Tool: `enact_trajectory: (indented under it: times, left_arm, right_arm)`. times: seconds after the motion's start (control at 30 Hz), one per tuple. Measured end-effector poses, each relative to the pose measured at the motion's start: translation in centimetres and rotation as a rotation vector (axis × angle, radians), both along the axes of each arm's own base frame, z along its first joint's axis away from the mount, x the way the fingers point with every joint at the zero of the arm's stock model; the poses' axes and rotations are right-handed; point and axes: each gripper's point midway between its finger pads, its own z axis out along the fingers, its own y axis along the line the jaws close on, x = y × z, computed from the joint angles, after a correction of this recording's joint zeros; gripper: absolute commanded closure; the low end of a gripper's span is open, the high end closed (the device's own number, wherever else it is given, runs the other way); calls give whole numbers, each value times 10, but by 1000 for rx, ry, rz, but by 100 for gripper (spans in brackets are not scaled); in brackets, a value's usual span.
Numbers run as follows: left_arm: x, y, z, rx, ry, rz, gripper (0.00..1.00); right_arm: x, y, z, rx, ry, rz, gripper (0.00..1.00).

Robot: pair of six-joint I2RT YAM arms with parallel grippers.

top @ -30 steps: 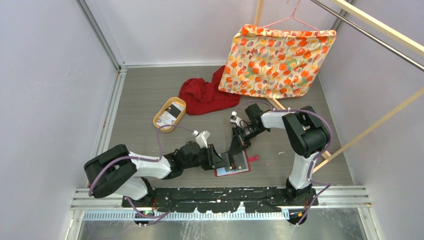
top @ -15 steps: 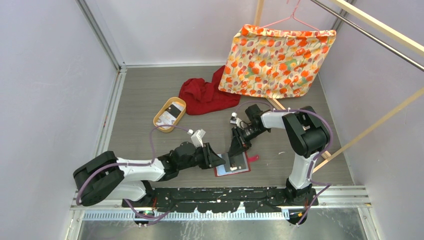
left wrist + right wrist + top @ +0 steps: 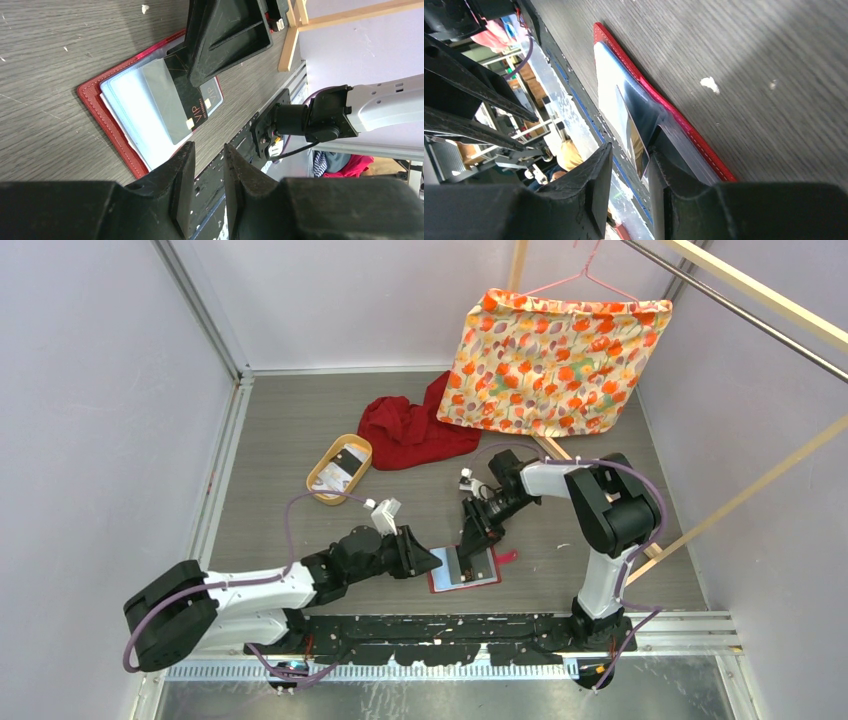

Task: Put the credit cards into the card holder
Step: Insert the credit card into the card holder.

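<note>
Left tool (image 3: 433, 561) has backed off card holder (image 3: 482, 577) on grey wood-grain table (image 3: 290, 440).

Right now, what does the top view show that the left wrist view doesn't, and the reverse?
Only the top view: the tray holding cards, the red cloth and the hanging floral cloth. Only the left wrist view: the gold VIP print on the dark card. Both: the open red wallet with the right arm reaching over it.
</note>
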Motion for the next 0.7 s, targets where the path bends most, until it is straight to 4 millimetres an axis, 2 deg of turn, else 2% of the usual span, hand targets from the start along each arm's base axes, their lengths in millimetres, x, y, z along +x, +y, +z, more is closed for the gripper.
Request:
enact_trajectory:
  times: [0.7]
  left_arm:
    - [-1, 7, -5, 29, 8, 12, 71]
  right_arm:
    - [-12, 6, 2, -105, -114, 170, 52]
